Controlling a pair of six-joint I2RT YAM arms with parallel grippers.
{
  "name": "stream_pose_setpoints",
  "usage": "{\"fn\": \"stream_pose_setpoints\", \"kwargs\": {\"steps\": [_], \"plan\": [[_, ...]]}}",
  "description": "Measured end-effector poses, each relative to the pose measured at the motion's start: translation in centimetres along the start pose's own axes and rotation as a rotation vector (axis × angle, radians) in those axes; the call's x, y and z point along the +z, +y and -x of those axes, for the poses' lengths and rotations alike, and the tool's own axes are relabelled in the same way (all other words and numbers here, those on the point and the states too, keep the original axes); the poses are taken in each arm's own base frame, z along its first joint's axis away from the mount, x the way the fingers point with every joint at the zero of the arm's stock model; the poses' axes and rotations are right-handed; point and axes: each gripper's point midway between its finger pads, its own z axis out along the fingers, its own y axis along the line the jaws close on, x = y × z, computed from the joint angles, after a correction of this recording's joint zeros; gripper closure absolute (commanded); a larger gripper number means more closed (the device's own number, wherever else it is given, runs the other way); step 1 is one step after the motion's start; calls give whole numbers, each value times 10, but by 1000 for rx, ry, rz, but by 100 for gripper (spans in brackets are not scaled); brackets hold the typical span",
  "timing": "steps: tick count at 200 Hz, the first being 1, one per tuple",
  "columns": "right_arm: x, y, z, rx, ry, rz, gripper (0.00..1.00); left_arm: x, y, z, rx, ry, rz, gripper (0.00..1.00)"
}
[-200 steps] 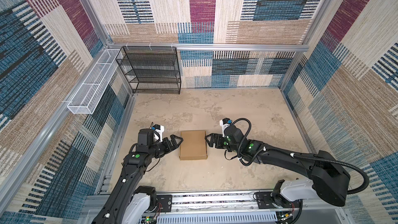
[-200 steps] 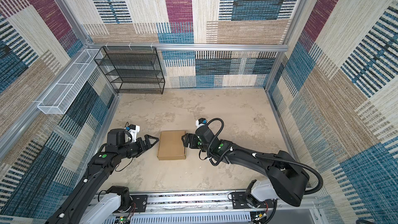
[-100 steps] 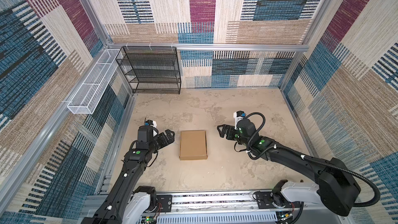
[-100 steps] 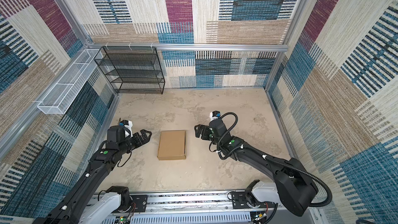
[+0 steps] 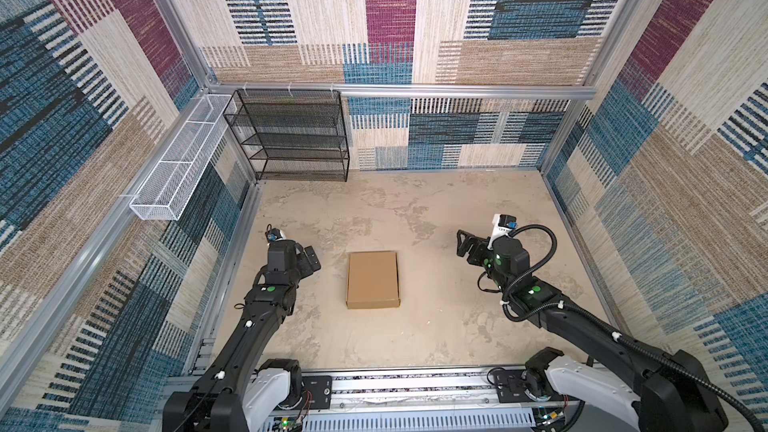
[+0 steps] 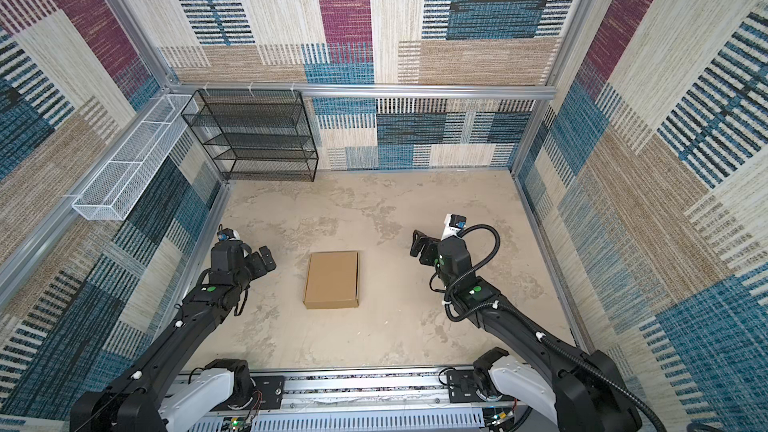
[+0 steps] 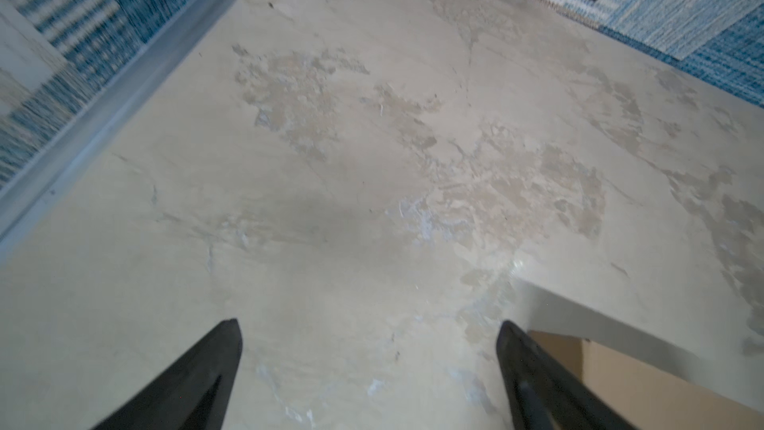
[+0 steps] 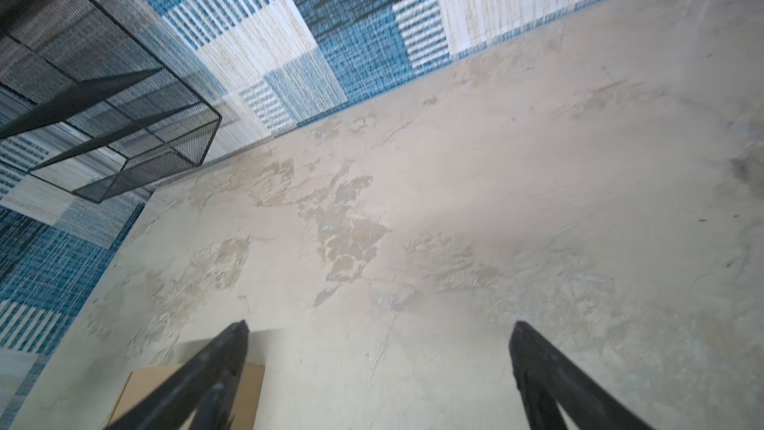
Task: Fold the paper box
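box: plain brown cardboard paper box [image 5: 372, 280] found closed on beige counter [image 5: 436, 338]; folding apparently finished.
left jaws: spread wide, empty, held clear of box.
right jaws: likewise.

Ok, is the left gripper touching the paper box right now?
Apart. A top view shows bare table between the open left gripper and the paper box.

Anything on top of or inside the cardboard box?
Nothing rests on top of the cardboard box; it is closed, so its inside cannot be seen.
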Motion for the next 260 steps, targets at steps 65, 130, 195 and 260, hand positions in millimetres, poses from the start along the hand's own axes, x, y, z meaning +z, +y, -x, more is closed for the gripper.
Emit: {"fn": "stream_pose_setpoints", "kwargs": {"steps": [65,130,195,260], "plan": [[-19,-34,36,-111,-203,-123,0,15,14,9,103,-143,38,1],[-17,-65,41,-210,-247,-244,0,50,6,11,162,-188,-13,1],[-12,-101,38,-277,-276,-342,0,71,5,17,192,-257,-25,4],[-3,-129,12,-331,-269,-367,0,82,-8,9,216,-277,-106,1]]}}
